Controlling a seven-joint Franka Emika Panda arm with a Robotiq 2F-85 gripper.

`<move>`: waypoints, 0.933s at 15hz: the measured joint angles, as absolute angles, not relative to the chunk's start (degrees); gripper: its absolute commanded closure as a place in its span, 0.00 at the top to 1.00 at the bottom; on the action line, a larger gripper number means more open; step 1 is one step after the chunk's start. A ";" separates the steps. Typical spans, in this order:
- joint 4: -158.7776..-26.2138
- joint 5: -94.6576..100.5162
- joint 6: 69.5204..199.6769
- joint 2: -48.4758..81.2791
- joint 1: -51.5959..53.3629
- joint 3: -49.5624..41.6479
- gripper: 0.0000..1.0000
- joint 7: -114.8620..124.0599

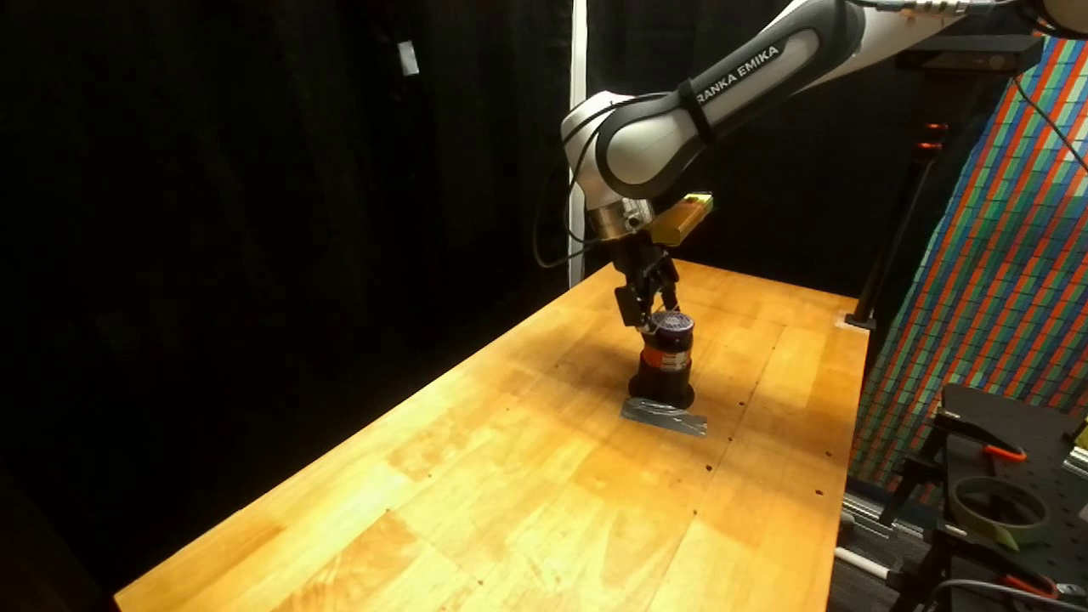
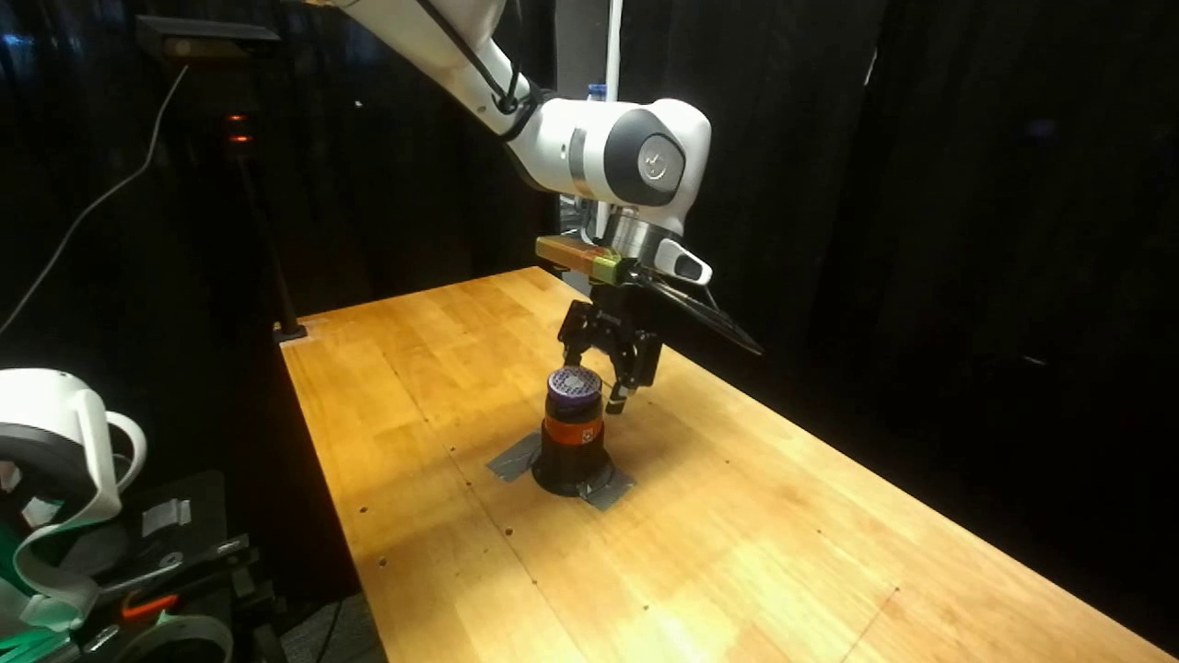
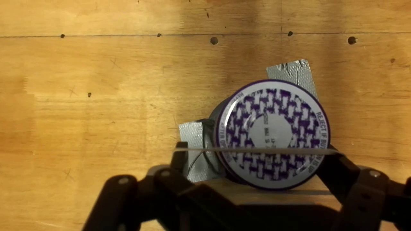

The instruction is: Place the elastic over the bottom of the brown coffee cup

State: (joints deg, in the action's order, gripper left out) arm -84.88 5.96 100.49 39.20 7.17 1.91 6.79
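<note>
Gripper [image 3: 258,155] spread at top of cup [image 2: 573,431], elastic [image 3: 260,150] taut between its fingers [image 3: 179,160]. Probably light, springy, apt to slip; best held at both ends.

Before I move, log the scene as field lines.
cup: upright, pale end up, orange band
base: black, flared, under the cup
tape: two grey strips showing at the base
gripper: open, fingers apart near the pale end
elastic: stretched between the fingers, crossing over the pale end; contact unclear
status: elastic not yet around the cup
</note>
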 measured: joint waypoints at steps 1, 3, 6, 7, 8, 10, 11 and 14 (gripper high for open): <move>-84.50 5.78 100.22 39.55 7.12 1.91 1.00 6.79; -83.92 5.11 99.18 40.12 6.95 1.90 1.00 6.79; -83.65 2.49 95.84 40.41 6.19 1.91 1.00 6.59; -83.66 1.48 94.65 40.34 5.78 1.91 1.00 6.41; -83.71 0.57 93.59 40.21 5.33 1.91 1.00 6.21; -84.39 -1.00 92.60 39.55 4.44 1.93 1.00 5.59; -85.14 -1.77 92.80 39.02 4.06 1.97 1.00 5.43; -89.04 -3.36 96.18 36.80 3.49 1.99 1.00 5.11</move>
